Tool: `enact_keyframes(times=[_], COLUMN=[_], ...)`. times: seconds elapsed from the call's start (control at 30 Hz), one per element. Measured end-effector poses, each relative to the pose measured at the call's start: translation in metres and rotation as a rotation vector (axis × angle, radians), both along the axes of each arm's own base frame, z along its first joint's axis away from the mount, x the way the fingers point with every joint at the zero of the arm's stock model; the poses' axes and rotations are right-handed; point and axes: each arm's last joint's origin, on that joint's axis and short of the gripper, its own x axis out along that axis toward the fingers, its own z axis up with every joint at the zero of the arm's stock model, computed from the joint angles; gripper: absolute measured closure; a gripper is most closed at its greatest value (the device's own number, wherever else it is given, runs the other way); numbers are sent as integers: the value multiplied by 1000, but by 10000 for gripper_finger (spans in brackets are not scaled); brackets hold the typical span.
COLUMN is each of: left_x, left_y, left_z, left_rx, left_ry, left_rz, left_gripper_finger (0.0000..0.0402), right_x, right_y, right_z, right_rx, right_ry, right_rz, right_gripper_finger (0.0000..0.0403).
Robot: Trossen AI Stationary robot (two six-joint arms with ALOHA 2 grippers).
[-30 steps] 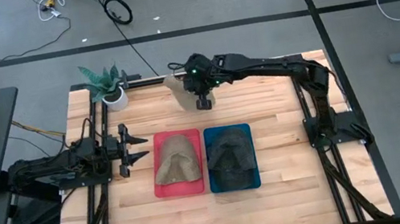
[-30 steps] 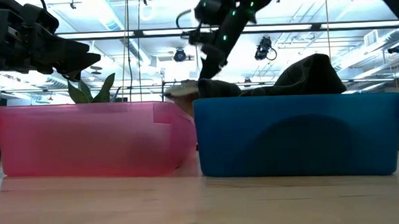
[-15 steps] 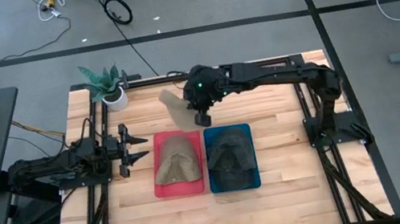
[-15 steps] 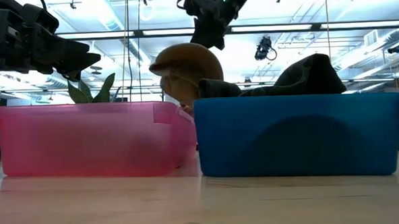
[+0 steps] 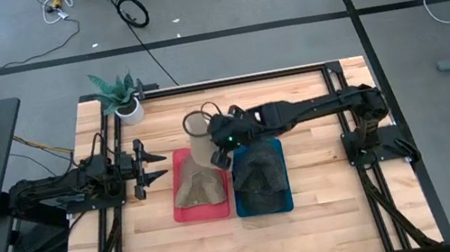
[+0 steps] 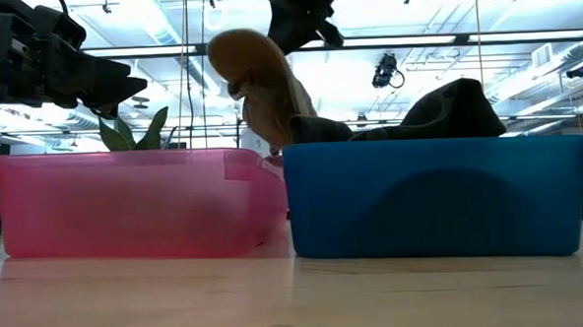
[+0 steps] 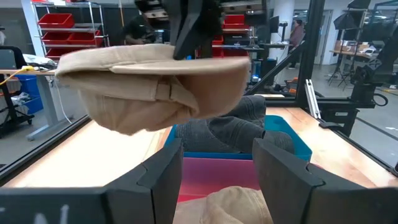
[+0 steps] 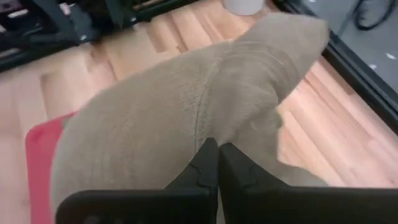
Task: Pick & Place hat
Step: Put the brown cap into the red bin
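My right gripper [image 5: 220, 152] is shut on a tan corduroy hat [image 5: 199, 133] and carries it in the air above the far end of the red tray [image 5: 178, 209]. In the low view the tan hat [image 6: 256, 81] hangs above the tray walls. A second tan hat [image 5: 198, 184] lies in the red tray. A dark hat [image 5: 257, 175] lies in the blue tray [image 5: 286, 204] beside it. My left gripper [image 5: 159, 163] waits open at the table's left, pointing at the trays. My right gripper pinches a fold of the hat's cloth [image 8: 205, 127] between its two shut fingers [image 8: 200, 163], coming from above and slanting down. The hat is lifted clear of table and trays, hanging below and beside the fingers [image 7: 189, 34], roughly level in the left wrist view.
A potted plant [image 5: 117, 94] stands at the far left corner of the table. The two trays sit side by side mid-table, red on the left, blue [image 6: 431, 197] on the right. Bare wood lies along the near edge and to the right of the blue tray.
My right gripper, shut on the tan hat, has lifted it off the table near the far edge and carried it toward the near edge and slightly left. The hat now hangs clear over the red tray's far end.
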Motion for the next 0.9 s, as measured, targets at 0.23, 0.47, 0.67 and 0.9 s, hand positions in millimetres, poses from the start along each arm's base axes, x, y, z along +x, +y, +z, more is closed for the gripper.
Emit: enact_keyframes(times=[0.23, 0.47, 0.67, 0.9], left_x=[0, 0, 0, 0], left_y=[0, 0, 0, 0], left_z=[0, 0, 0, 0], left_rx=[0, 0, 0, 0], left_ry=[0, 0, 0, 0], left_rz=[0, 1, 0, 0], left_gripper_finger=[204, 204, 204, 204], right_x=[4, 14, 21, 33], right_y=[37, 61, 75, 89], right_z=[-2, -13, -19, -34], right_rx=[35, 46, 68, 85], right_ry=[-73, -125, -166, -220], right_rz=[-39, -30, -15, -27], right_gripper_finger=[403, 403, 403, 403])
